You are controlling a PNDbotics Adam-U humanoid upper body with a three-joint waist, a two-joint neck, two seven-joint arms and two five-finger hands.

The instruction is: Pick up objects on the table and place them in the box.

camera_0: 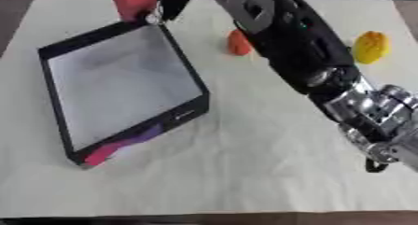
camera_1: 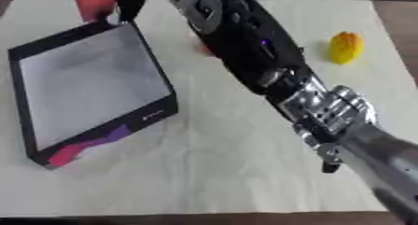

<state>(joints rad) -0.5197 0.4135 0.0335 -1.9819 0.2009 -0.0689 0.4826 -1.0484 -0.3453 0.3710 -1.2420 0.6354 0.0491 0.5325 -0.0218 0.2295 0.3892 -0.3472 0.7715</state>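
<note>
At far left we see the box (camera_0: 122,86), a shallow black tray with a pale floor, tilted on the table (camera_0: 245,172) and empty as far as we can tell. Above its far corner hangs a red object (camera_0: 133,2) at the tip of the right hand (camera_0: 173,2), whose dark fingers seem curled about it; we judge it grasped, though the blur leaves doubt. Step in hand: carrying the red object to the box. Next move calls for bringing it over the box floor and letting go. Right of the box, an orange object (camera_0: 238,43) lies partly behind the right arm (camera_0: 302,51), which crosses the table diagonally. Farther right a yellow object (camera_0: 371,46) waits, well apart. Left hand not seen.
</note>
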